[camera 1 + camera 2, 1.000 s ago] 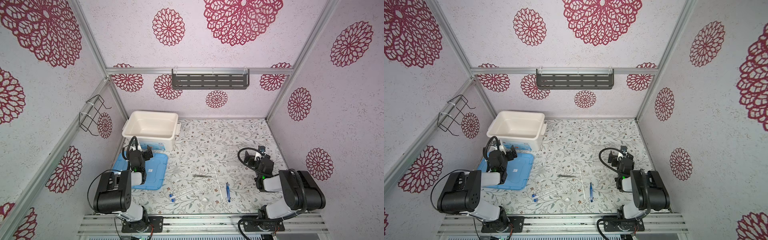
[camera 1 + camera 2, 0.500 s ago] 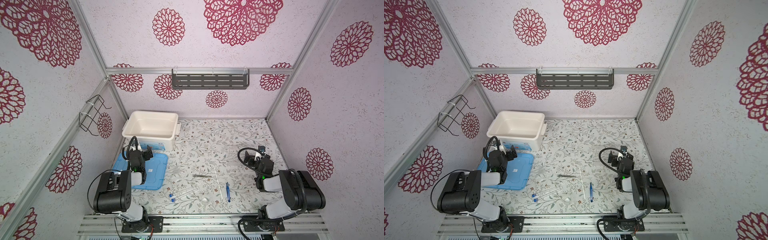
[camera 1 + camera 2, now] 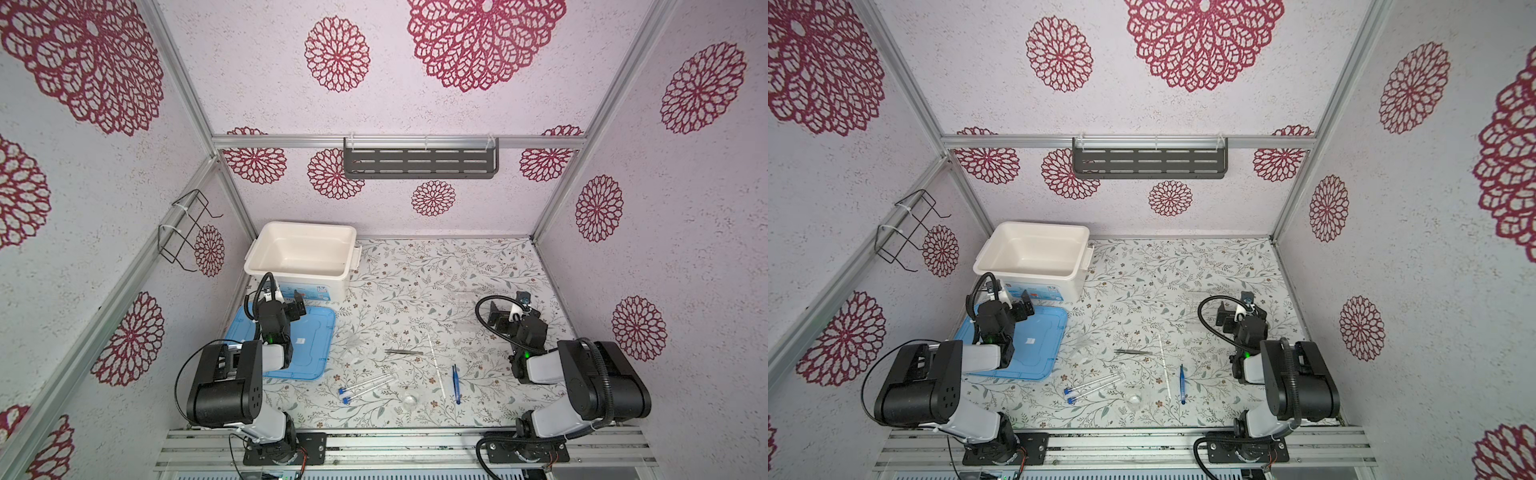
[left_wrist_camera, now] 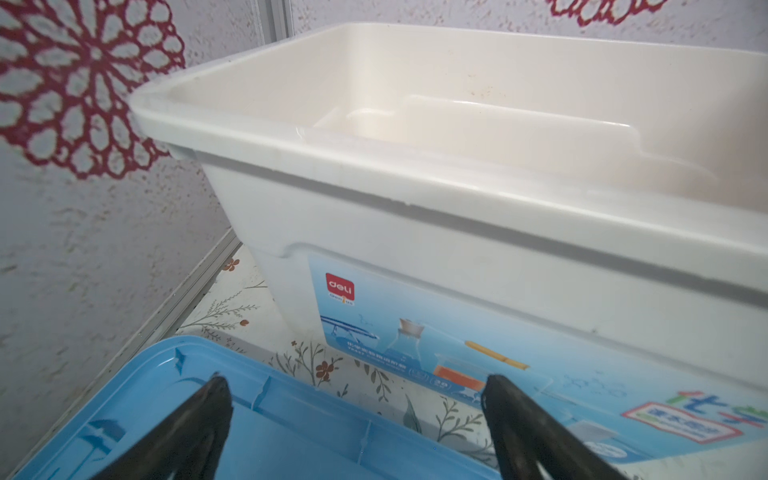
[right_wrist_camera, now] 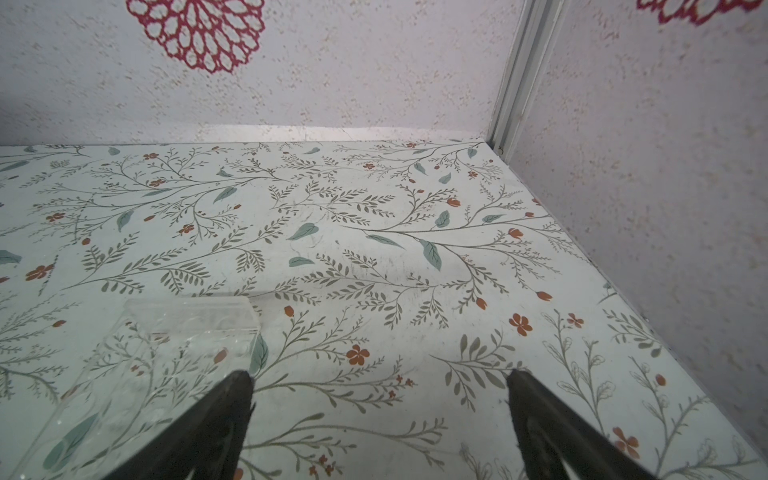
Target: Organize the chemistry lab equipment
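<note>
Equipment lies loose on the matte, floral-print table (image 3: 415, 282), in the lower middle of both top views.

1. Tubes (image 3: 365, 384): two clear cylinders with blue caps, side by side and nearly parallel, caps toward the lower left.
2. Dish (image 3: 409, 401): small, round and clear, right of the tubes, faint against the print.
3. Rod (image 3: 436, 365): thin, straight and white, running up the frame.
4. Blue tweezers (image 3: 456, 384): tapered plastic, just right of the rod.
5. Grey tweezers (image 3: 403, 352): slender metal, above the tubes, one end near the rod.
6. Slab (image 5: 166, 349): flat, transparent and rectangular, with shallow round dimples. One finger of the right gripper overlaps its near end in the right wrist view; contact cannot be told.
7. Glassware (image 3: 353, 343): pale outlines between the lid and the grey tweezers; shape cannot be made out.

Box (image 3: 266, 266): smooth white plastic with rounded corners and a blue printed label on its front wall. It stands open at the table's upper left.

Lid (image 3: 316, 345): glossy blue plastic with moulded ribs, flat on the table below the box, partly hidden by the left arm.

Left gripper (image 4: 354, 381): over the lid's far edge, facing the box; jaws spread wide, holding nothing.

Right gripper (image 5: 379, 376): right of centre in the top views, low over the table; jaws wide, empty.

Finger bases are cut off in both wrist views.
</note>
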You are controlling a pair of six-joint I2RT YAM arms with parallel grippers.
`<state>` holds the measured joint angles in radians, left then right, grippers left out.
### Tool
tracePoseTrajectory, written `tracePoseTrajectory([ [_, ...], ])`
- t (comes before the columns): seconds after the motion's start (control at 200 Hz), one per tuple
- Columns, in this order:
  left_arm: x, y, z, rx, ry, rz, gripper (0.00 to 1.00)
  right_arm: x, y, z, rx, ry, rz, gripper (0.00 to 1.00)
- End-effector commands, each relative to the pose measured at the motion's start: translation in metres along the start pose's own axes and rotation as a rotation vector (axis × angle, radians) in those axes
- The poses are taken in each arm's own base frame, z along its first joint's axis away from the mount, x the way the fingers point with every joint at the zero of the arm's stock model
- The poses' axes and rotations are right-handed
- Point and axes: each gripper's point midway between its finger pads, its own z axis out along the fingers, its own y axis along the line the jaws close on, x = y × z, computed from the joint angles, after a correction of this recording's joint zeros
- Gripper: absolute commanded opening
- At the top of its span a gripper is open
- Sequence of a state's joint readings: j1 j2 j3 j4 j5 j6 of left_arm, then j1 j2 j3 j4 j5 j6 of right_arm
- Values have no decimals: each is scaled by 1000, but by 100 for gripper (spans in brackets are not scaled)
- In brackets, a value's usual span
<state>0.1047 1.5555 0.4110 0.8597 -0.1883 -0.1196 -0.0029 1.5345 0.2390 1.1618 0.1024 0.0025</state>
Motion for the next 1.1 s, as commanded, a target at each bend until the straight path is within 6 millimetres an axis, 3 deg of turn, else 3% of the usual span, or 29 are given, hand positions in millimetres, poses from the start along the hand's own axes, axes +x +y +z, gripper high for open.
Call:
tracePoseTrajectory([
  [0.0,-18,2,-9,1,-67,-3,97,-27,-15,-12,85,-104,59,99],
  [0.12,-38,4,-29,1,-94,-8,97,-53,-17,-33,78,-136,92,99],
  [0.185,-42,8,-36,-19,-24,-26,97,-65,-27,-39,128,-118,222,99],
  [0.275,-48,15,-43,-63,98,-72,97,-58,-51,-49,285,3,449,99],
  [0.315,-52,15,-47,-65,132,-82,97,-53,-52,-52,304,79,475,99],
  [0.535,-79,-3,-83,74,117,-104,97,-44,-2,-55,33,325,334,99],
  [0.736,-94,7,-115,49,157,-160,97,-22,46,-53,-63,531,220,99],
  [0.931,-73,8,-120,30,260,-226,97,5,91,-42,-117,642,136,99],
  [1.096,-68,2,-116,59,300,-199,97,22,113,-32,-120,723,108,99],
])
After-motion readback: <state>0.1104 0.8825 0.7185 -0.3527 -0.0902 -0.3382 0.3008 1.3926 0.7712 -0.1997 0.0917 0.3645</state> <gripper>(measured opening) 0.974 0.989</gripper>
